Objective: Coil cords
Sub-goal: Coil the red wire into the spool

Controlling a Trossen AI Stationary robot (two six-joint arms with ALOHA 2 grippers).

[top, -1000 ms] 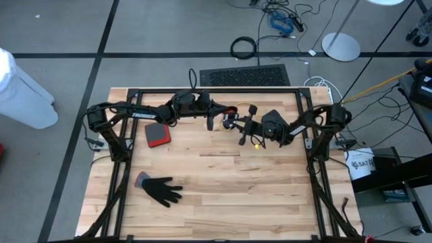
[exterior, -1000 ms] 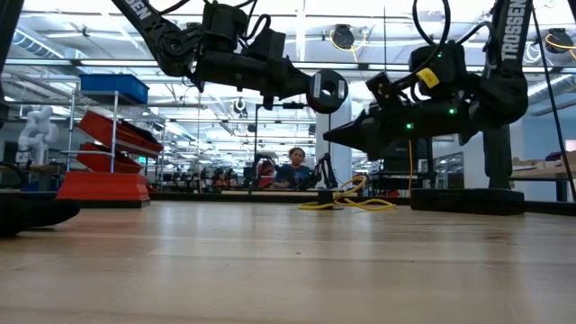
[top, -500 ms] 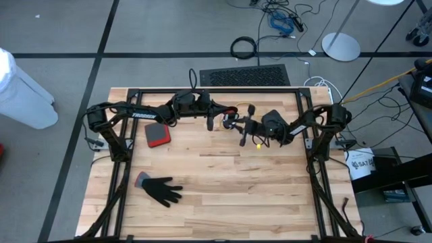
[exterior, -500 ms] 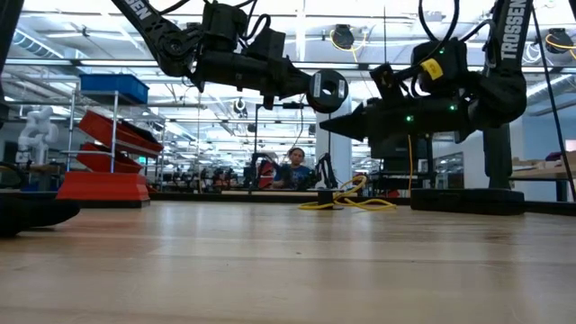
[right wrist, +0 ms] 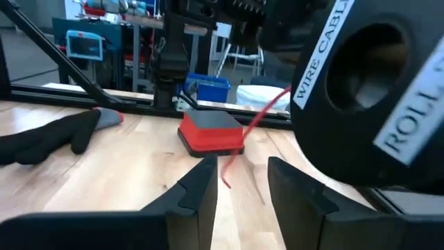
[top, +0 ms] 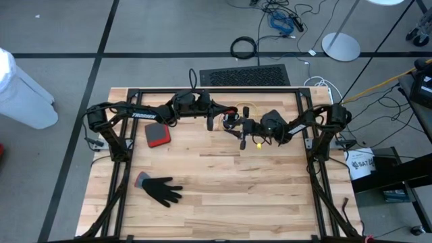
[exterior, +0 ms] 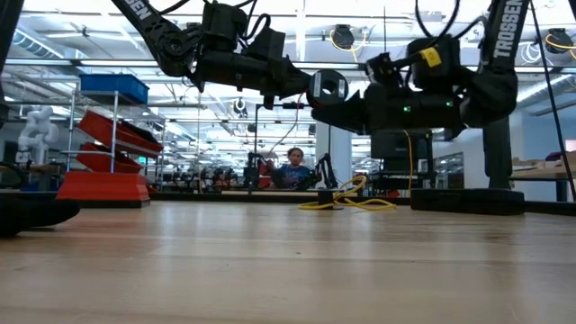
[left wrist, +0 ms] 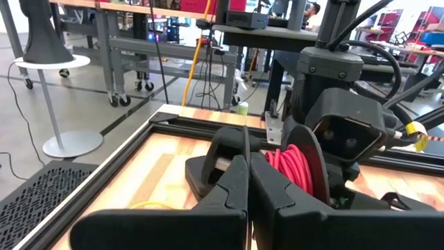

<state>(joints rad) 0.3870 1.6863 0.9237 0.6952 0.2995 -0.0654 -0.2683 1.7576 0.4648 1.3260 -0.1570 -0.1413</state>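
My left gripper (left wrist: 248, 163) reaches level over the middle of the table's far half, shut on a black reel (exterior: 327, 88) wound with red cord (left wrist: 295, 167). The cord's loose red end (right wrist: 239, 142) hangs down from the reel. My right gripper (right wrist: 239, 177) stands open just under and beside the reel (top: 231, 116), and the red end hangs ahead of its gap. I cannot tell whether it touches. A yellow-orange cord (exterior: 349, 200) lies in loose loops on the table below the right gripper (top: 242, 133). The black cord lies coiled on the floor beyond the table's far edge. My left gripper pinches the thin rim of one reel flange (left wrist: 246, 135) between its two shut fingers. The fingers come in level, from the table's left. The reel hangs clear of the table, with its round face (exterior: 327, 88) toward the table's near edge.
A red-and-black block (top: 156, 135) lies at the far left and a black glove (top: 162, 190) at the near left. Black frame rails (top: 202, 91) run along the table's far edge and sides. A person (exterior: 295, 169) sits far behind the table.
My right gripper has rolled and its tip has swung up, from pointing slightly down below the reel to pointing level close under it. The reel and the yellow-orange cord have stayed where they were.
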